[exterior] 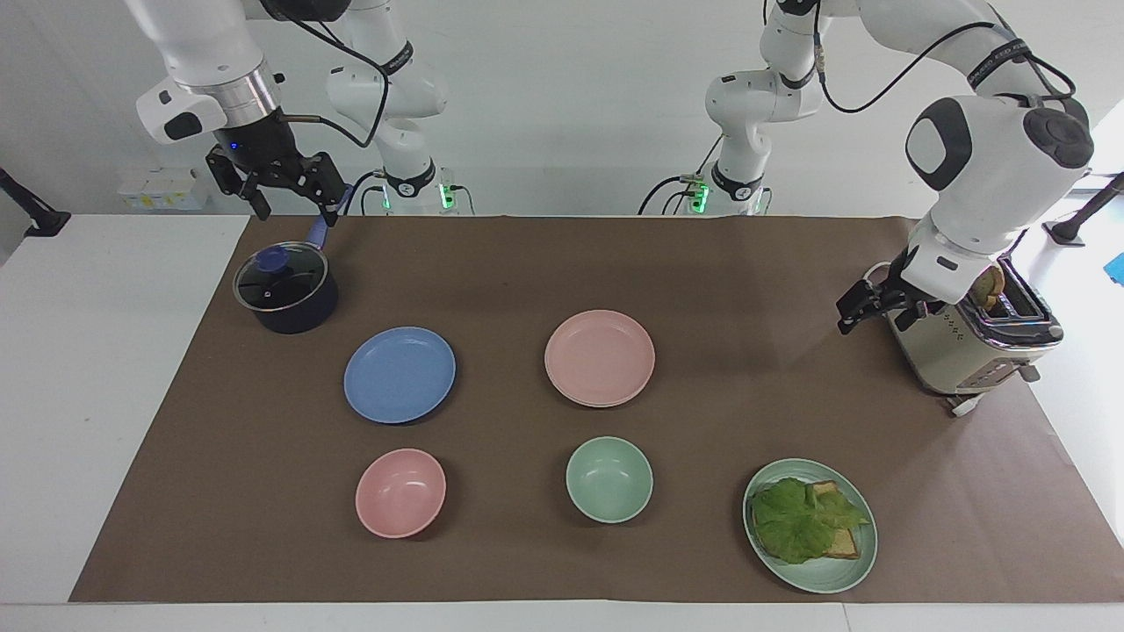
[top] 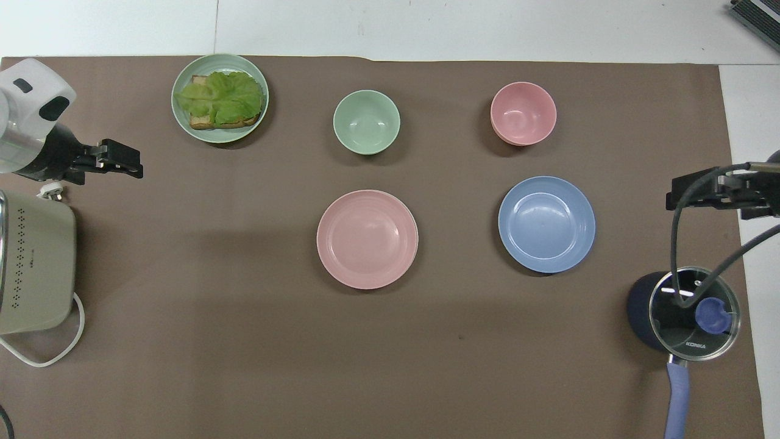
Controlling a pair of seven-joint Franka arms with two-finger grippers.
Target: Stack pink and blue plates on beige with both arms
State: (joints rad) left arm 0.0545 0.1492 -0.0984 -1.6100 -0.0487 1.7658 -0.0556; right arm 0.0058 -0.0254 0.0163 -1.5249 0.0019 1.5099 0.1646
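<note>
The pink plate (exterior: 600, 355) (top: 367, 238) lies mid-table on top of the beige plate (exterior: 615, 405), of which only a thin cream edge shows under it. The blue plate (exterior: 399, 374) (top: 546, 223) lies alone on the mat, beside the pink one toward the right arm's end. My left gripper (exterior: 856, 307) (top: 119, 163) hangs open and empty over the mat beside the toaster, well apart from the pink plate. My right gripper (exterior: 294, 197) (top: 719, 190) waits raised over the pot, open and empty.
A lidded dark pot (exterior: 285, 288) stands at the right arm's end and a beige toaster (exterior: 966, 325) holding bread at the left arm's end. A pink bowl (exterior: 400, 492), a green bowl (exterior: 608, 479) and a green plate (exterior: 852, 562) with lettuce and bread sit farthest from the robots.
</note>
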